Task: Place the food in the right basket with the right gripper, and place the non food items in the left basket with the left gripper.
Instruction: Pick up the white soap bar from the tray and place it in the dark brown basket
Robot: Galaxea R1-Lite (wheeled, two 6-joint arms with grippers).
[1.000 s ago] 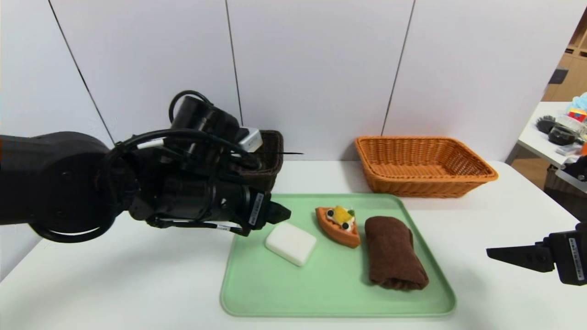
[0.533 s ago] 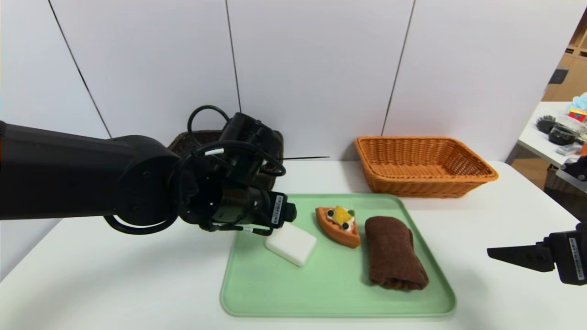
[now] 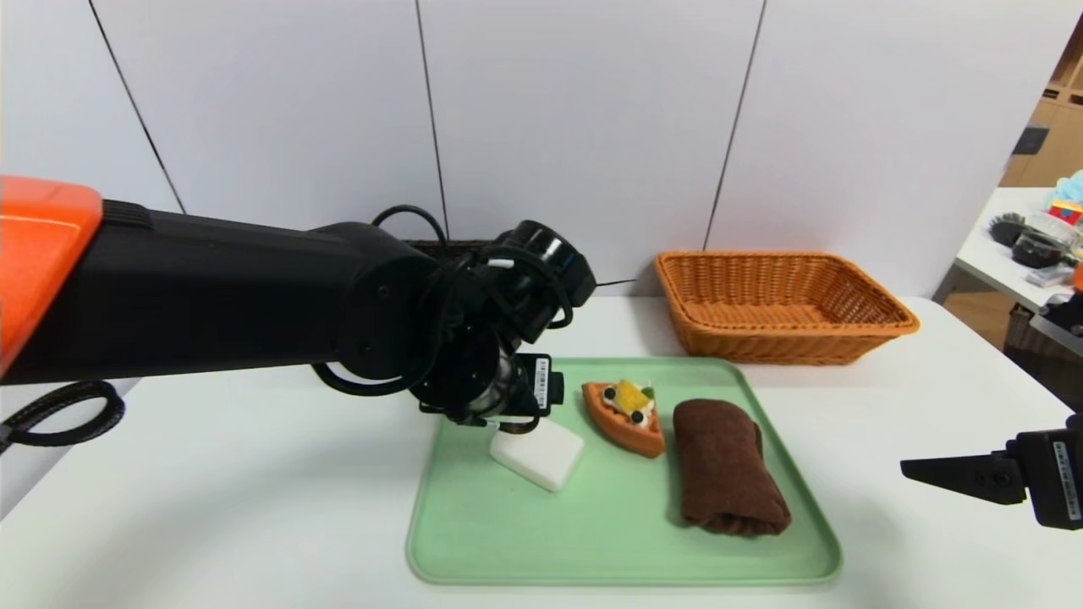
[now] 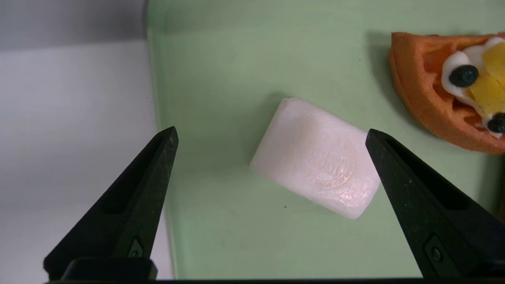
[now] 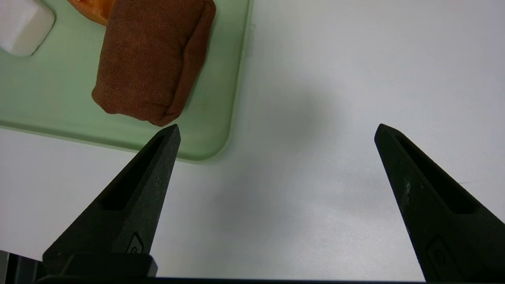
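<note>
We took this for a lab or test room rather than a home: the white table [image 3: 211,507] stood against plain white wall panels [image 3: 584,127] with dark seams. Off to the right we saw wooden shelving [image 3: 1045,144] and a second white table [image 3: 1003,254] crowded with toys and small containers, like props kept ready

White table [image 3: 254,507], seen from head cam. Directly on it: green tray [image 3: 474,524] at front centre; orange-tan basket [image 3: 783,309] behind tray, to the right, just beyond its far right corner; dark brown basket [image 3: 440,248] at back left-centre, mostly hidden behind the arm. Tray edge & bare tabletop also visible in right wrist cam.
</note>
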